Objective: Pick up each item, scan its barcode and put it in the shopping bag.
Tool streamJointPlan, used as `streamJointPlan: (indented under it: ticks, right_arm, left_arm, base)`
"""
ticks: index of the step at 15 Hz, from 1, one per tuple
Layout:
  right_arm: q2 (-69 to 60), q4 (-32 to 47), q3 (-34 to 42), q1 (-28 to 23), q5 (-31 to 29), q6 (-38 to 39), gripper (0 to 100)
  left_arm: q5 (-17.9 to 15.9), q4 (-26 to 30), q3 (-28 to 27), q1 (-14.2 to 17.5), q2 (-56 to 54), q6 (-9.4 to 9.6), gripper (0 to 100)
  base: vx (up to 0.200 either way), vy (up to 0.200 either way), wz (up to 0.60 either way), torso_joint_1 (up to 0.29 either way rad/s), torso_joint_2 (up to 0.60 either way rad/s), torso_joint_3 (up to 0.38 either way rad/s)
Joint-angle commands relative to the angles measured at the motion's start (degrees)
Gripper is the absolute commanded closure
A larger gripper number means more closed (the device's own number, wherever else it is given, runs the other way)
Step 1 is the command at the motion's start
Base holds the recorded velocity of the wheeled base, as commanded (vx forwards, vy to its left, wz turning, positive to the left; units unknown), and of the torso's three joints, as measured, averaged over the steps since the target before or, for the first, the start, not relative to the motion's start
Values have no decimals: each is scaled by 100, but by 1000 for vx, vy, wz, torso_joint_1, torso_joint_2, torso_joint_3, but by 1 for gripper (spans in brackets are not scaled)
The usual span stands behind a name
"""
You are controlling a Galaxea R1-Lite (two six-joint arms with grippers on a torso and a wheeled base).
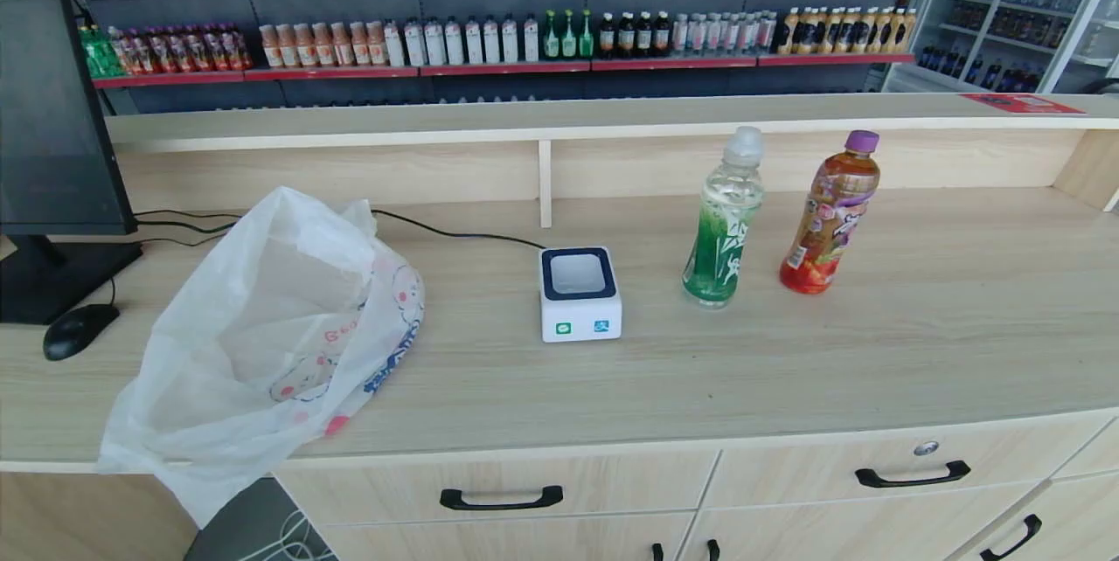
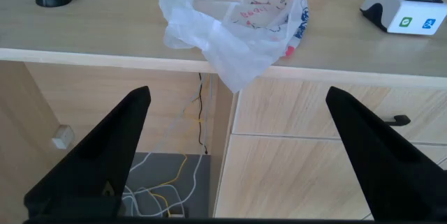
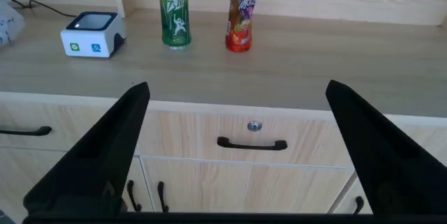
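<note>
Since the wooden counter (image 1: 918, 342) carries everything the task needs, what matters is which arm faces which part of it. On the robot's left, the white plastic shopping bag (image 1: 262, 342) slumps with its mouth open upward and a fold hanging over the front edge. On the robot's right, well apart from the bag, two bottles stand upright. The green bottle (image 1: 724, 229) has a clear cap, and just beside it, farther right, is the juice bottle (image 1: 829, 220) with a purple cap. They are near each other but not touching, and their long axes are vertical. Between the bag and the bottles sits the small white scanner (image 1: 580, 294), window facing up, closer to the green bottle than to the bag. The right gripper (image 3: 237, 86) is higher than the counter top, out in front of the drawer fronts (image 3: 251, 147). Its two dark fingers are spread wide with nothing between them, and both bottles lie ahead of it. The left gripper (image 2: 237, 93), just as widely parted and empty, is likewise out in front and faces the hanging bag. I judge the right arm the nearer one for either bottle. The coming move calls for reaching over the edge and closing on a bottle from the side, across its upright axis.
</note>
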Motion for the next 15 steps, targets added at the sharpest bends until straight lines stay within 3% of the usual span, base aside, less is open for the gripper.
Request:
streamJointPlan:
  ticks: [1,3,4,5,7,11,15]
  right_arm:
    - [1853,-544,-802,461,275,-180,0]
    - [3567,-2363,-767,1200,266,-276,0]
    - [5290,-4648,-670,1384,257,-259,0]
    - [6371,-6090,-705,1411,239,-241,0]
    - [7742,-7619,-1127,1428,213,-21,0]
    - [8585,-7698,-1918,1586,108,172,0]
    - [9113,-7830,-1971,1683,108,163,0]
  left_arm:
    - [4,-1,0,0,-2,-2,0]
    - [4,-1,0,0,-2,-2,0]
    - [4,-1,0,0,-2,-2,0]
    - [4,-1,0,0,-2,-2,0]
    - [4,-1,0,0,-2,-2,0]
    - [4,-1,0,0,7,-2,0]
    - [4,-1,0,0,-2,-2,0]
  base:
    - [0,0,0,0,0,0]
    - [0,0,0,0,0,0]
    - [0,0,0,0,0,0]
    - [0,0,0,0,0,0]
    - [0,0,0,0,0,0]
    - [0,0,0,0,0,0]
    - [0,0,0,0,0,0]
